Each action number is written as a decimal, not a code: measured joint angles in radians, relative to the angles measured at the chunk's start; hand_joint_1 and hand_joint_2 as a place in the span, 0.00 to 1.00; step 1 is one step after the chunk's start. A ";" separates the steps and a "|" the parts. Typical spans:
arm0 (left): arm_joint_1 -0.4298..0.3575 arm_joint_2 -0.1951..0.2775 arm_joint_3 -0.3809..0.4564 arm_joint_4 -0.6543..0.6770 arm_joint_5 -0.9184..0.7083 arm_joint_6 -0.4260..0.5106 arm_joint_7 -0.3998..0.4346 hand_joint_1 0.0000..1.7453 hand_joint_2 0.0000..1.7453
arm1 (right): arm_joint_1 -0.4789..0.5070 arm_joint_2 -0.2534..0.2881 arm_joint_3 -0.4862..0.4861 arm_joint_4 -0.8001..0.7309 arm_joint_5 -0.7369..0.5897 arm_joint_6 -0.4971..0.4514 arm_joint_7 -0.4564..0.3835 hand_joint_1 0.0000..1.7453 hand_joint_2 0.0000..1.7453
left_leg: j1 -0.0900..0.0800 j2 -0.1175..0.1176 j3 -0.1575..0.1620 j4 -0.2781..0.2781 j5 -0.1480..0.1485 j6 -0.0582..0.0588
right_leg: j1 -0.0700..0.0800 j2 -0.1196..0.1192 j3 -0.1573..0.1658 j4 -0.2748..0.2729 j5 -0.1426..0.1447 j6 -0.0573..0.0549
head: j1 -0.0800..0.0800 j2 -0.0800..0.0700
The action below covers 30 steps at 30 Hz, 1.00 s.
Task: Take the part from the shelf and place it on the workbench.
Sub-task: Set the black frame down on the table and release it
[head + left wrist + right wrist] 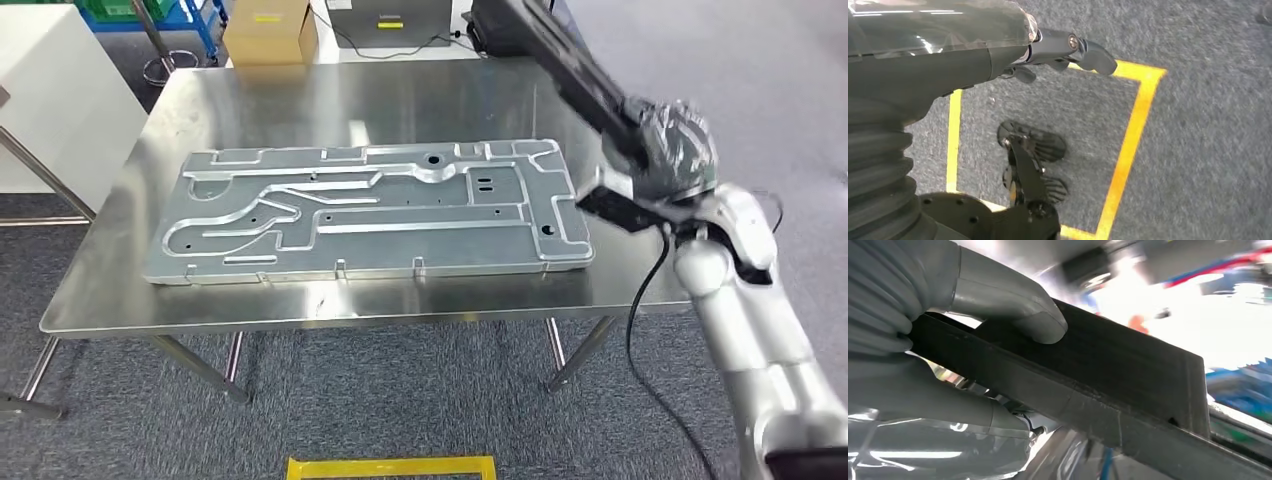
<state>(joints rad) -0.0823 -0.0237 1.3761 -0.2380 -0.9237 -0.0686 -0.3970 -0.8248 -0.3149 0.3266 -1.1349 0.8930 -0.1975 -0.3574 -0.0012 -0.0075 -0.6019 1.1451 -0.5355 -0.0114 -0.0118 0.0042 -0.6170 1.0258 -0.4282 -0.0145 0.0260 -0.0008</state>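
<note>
Steel workbench carries a large machined aluminium plate, and beside its right edge we see our right hand clenched around the long black part, held aloft. Our left hand hangs empty over the floor, fingers loose. We judge fetching done, placing left.

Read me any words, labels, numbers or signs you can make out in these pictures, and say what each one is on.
No text can be read.
Cardboard box: yellow label, too small to read.
Grey case behind the workbench: yellow label, too blurred to read.
Metal plate: no lettering shows.
Black part held by the right hand: no marking shows.
</note>
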 joint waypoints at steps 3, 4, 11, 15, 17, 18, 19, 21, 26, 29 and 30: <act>-0.004 0.001 -0.001 0.000 -0.005 -0.004 0.000 0.00 1.00 | -0.170 0.022 0.097 0.223 0.173 -0.001 0.062 1.00 1.00 | 0.006 0.001 -0.107 0.162 -0.050 -0.009 | 0.000 -0.001 0.004 0.000 -0.006 -0.004 | 0.000 0.000; -0.004 0.001 -0.001 0.000 -0.006 -0.006 0.000 0.00 1.00 | -0.205 0.036 0.129 0.282 0.214 -0.001 0.074 1.00 1.00 | 0.008 0.001 -0.121 0.165 -0.035 -0.011 | 0.000 -0.001 0.008 0.001 -0.010 -0.004 | 0.000 0.000; -0.003 0.004 -0.010 0.000 -0.024 -0.018 -0.005 0.00 1.00 | -0.345 0.171 0.340 0.572 0.352 0.021 0.057 1.00 1.00 | 0.005 0.006 -0.048 -0.116 0.128 0.010 | 0.004 -0.001 0.017 0.003 -0.030 0.018 | 0.000 0.000; -0.008 0.005 -0.020 0.000 -0.036 -0.029 -0.006 0.00 1.00 | -0.344 0.231 0.406 0.636 0.342 0.022 0.000 1.00 1.00 | 0.013 0.005 -0.035 -0.126 0.132 0.027 | 0.001 -0.002 -0.016 0.076 -0.077 0.036 | 0.000 0.000; -0.013 0.006 -0.026 0.000 -0.041 -0.033 -0.008 0.00 1.00 | -0.336 0.258 0.425 0.661 0.322 0.015 -0.024 1.00 1.00 | 0.013 0.004 -0.027 -0.127 0.126 0.035 | -0.001 -0.003 -0.089 0.212 -0.128 0.041 | 0.001 0.000; -0.014 0.007 -0.029 0.000 -0.043 -0.034 -0.010 0.00 1.00 | -0.327 0.270 0.431 0.673 0.309 0.011 -0.036 1.00 1.00 | 0.012 0.002 -0.023 -0.127 0.122 0.036 | -0.001 -0.003 -0.123 0.269 -0.140 0.043 | 0.001 0.000; -0.014 0.008 -0.031 0.000 -0.044 -0.036 -0.012 0.00 1.00 | -0.314 0.281 0.436 0.684 0.294 0.008 -0.047 1.00 1.00 | 0.012 0.000 -0.017 -0.127 0.118 0.037 | -0.002 -0.003 -0.143 0.294 -0.133 0.043 | 0.001 0.000; -0.013 0.009 -0.036 0.001 -0.047 -0.038 -0.016 0.00 1.00 | -0.287 0.305 0.442 0.700 0.263 0.000 -0.061 1.00 1.00 | 0.011 -0.004 -0.004 -0.126 0.109 0.034 | -0.001 -0.003 -0.129 0.231 -0.068 0.037 | 0.001 0.000; -0.018 0.011 -0.042 0.004 -0.050 -0.040 -0.033 0.00 1.00 | -0.240 0.353 0.444 0.728 0.213 -0.018 -0.067 1.00 1.00 | 0.005 -0.004 0.007 -0.127 0.094 0.017 | 0.015 -0.003 -0.038 0.004 0.027 0.011 | 0.000 0.000; -0.019 0.012 -0.043 0.004 -0.050 -0.040 -0.049 0.00 1.00 | -0.195 0.369 0.444 0.742 0.192 -0.024 -0.073 1.00 1.00 | 0.006 -0.002 0.009 -0.117 0.078 0.002 | 0.009 -0.004 -0.024 -0.014 0.028 0.000 | -0.001 0.000; -0.019 0.012 -0.043 0.005 -0.051 -0.039 -0.053 0.00 1.00 | -0.183 0.372 0.444 0.747 0.187 -0.029 -0.076 1.00 1.00 | 0.006 -0.001 -0.002 -0.089 0.059 -0.002 | 0.005 -0.005 -0.017 -0.021 0.028 -0.004 | -0.002 0.000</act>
<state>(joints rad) -0.1009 -0.0120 1.3327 -0.2333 -0.9744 -0.1079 -0.4504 -1.0076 0.0569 0.7710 -0.3881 1.0801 -0.2260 -0.4331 0.0047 -0.0086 -0.6037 1.0556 -0.4764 -0.0139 -0.0066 -0.0007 -0.6342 1.0052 -0.4000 -0.0184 0.0236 -0.0008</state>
